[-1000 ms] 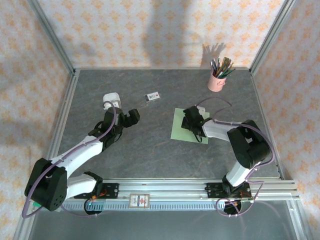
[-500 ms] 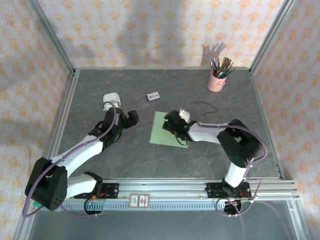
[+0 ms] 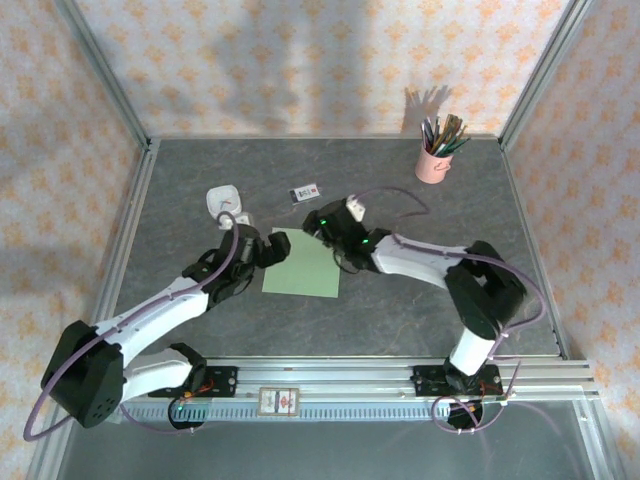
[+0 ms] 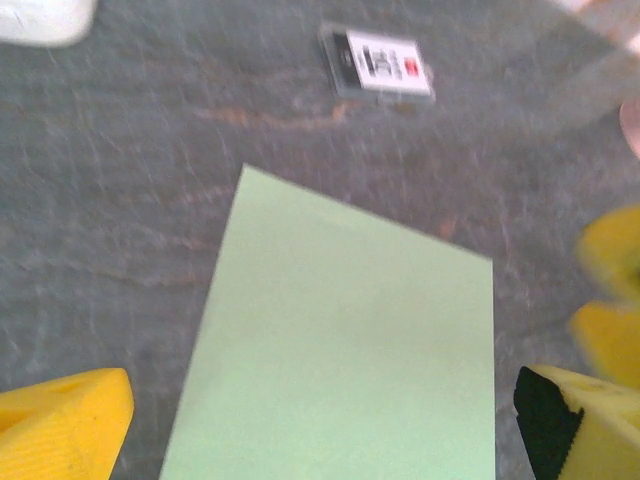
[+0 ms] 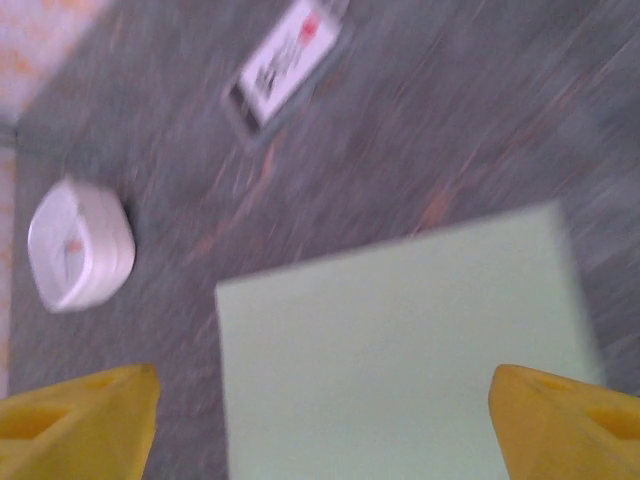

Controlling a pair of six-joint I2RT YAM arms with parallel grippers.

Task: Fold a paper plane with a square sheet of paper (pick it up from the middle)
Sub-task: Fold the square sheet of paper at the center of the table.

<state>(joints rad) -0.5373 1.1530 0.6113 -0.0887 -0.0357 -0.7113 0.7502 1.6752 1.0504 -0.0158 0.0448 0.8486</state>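
The square sheet of paper (image 3: pixel 301 276) is pale green and lies flat and unfolded on the grey table, left of centre. My left gripper (image 3: pixel 270 248) hovers at its far left corner, open. In the left wrist view the sheet (image 4: pixel 350 360) spreads between the yellow fingertips (image 4: pixel 60 420) of the left gripper (image 4: pixel 325 440). My right gripper (image 3: pixel 323 226) is over the sheet's far right corner, open. In the blurred right wrist view the sheet (image 5: pixel 400 360) lies under the wide-apart right gripper (image 5: pixel 325 425). I cannot tell whether its tips touch the paper.
A small white dish (image 3: pixel 221 200) and a white printed card (image 3: pixel 305 193) lie just beyond the sheet. A pink pencil cup (image 3: pixel 434 160) stands at the back right. Metal frame posts and patterned walls enclose the table, and a rail (image 3: pixel 400 375) runs along the near edge.
The sheet has slid left across the table together with my right gripper, which has opened a little wider. My left gripper has moved only slightly right and nearer; the sheet's left corner has come to it.
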